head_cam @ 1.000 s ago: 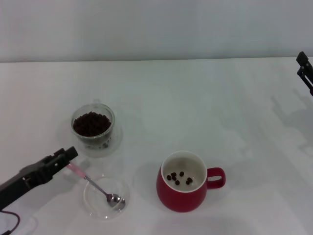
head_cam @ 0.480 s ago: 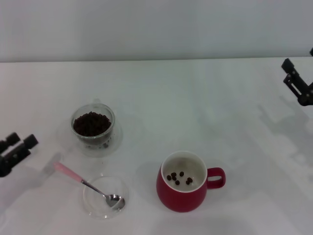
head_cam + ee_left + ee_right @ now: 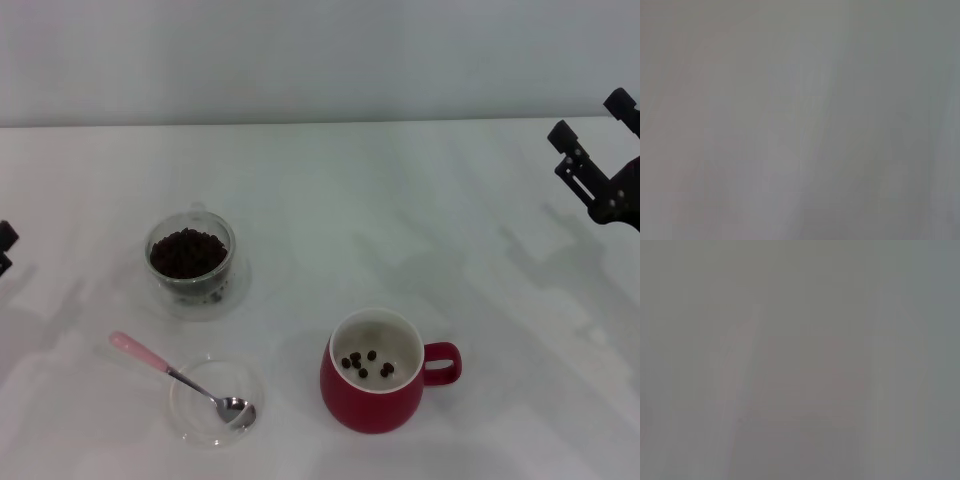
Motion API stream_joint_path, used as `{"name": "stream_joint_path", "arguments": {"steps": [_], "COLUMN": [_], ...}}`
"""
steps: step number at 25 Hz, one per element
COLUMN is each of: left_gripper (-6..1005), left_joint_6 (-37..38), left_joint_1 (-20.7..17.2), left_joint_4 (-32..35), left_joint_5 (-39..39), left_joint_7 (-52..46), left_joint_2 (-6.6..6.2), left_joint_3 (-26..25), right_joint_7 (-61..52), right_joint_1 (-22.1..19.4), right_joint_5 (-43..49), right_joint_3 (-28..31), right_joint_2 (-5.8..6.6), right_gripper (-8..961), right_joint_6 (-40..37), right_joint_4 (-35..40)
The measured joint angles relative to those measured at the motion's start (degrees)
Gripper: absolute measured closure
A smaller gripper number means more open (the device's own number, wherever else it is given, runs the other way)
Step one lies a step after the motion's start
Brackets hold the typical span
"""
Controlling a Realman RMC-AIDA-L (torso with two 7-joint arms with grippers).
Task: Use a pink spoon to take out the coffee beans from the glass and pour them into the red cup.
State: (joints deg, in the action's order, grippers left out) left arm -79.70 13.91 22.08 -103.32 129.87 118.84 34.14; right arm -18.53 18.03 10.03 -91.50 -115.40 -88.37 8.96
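**A:** Head view, left edge first — the left tool (image 3: 4, 245) has pulled right back; only a dark sliver of it shows at the border, so I cannot tell whether it is spread or pressed together.

**B:** And the pink spoon (image 3: 180, 379)?

**A:** Let go. A second ago that tool was at the handle; now the spoon lies alone, handle on the table (image 3: 330, 190), bowl resting in the shallow glass dish (image 3: 190, 405).

**B:** The glass (image 3: 190, 262)?

**A:** Just behind the spoon, full of coffee beans (image 3: 186, 252). Further right, the red cup (image 3: 378, 372) has a handful of beans at its bottom.

**B:** The right side?

**A:** The right tool (image 3: 592, 135) has come further in at the far right, fingers spread, holding nothing — well apart from everything.

**B:** So one scoop looks delivered, spoon parked.
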Motion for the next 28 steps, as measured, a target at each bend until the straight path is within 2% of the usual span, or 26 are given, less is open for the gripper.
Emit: {"name": "stream_joint_path", "arguments": {"steps": [1, 2, 5, 7, 14, 15, 21, 28], "left_gripper": [285, 286, 286, 285, 286, 286, 286, 286], "left_joint_6": [0.0, 1.68, 2.2, 3.43, 4.38, 4.34, 4.46, 5.03], "left_joint_1": [0.0, 0.99, 1.49, 3.1, 5.1, 5.79, 7.28, 8.77], "left_joint_4": [0.0, -1.44, -2.47, -5.98, -10.25, -11.44, -13.61, -17.03], "left_joint_5": [0.0, -2.62, -3.97, -8.29, -15.84, -18.72, -25.44, -28.5], "left_joint_7": [0.0, 5.97, 9.01, 16.15, 24.55, 27.25, 31.58, 31.78], "left_joint_2": [0.0, 0.08, 0.13, 0.13, 0.26, 0.3, 0.44, 0.43], "left_joint_3": [0.0, -0.04, -0.04, -0.06, -0.11, -0.13, -0.12, 0.16], "right_joint_7": [-0.27, -0.58, -1.84, -1.88, 1.28, 1.67, 2.58, 5.44], "right_joint_1": [-0.01, 0.01, 0.69, 0.92, 2.54, 2.88, 4.52, 5.78], "right_joint_5": [-0.02, -0.04, -0.1, -0.15, -4.53, -5.59, -12.5, -13.19], "right_joint_3": [-0.01, -0.01, 0.08, 0.16, 0.35, 0.43, 1.91, 1.85], "right_joint_2": [0.0, -0.02, -0.19, -0.23, -0.33, -0.32, -0.01, 0.23], "right_gripper": [226, 226, 226, 226, 226, 226, 226, 226], "right_joint_6": [0.14, 0.39, 1.82, 2.05, 4.74, 5.02, 7.89, 11.73], "right_joint_4": [-0.01, -0.03, -0.08, -0.06, 0.81, 0.8, 0.44, 0.12]}}
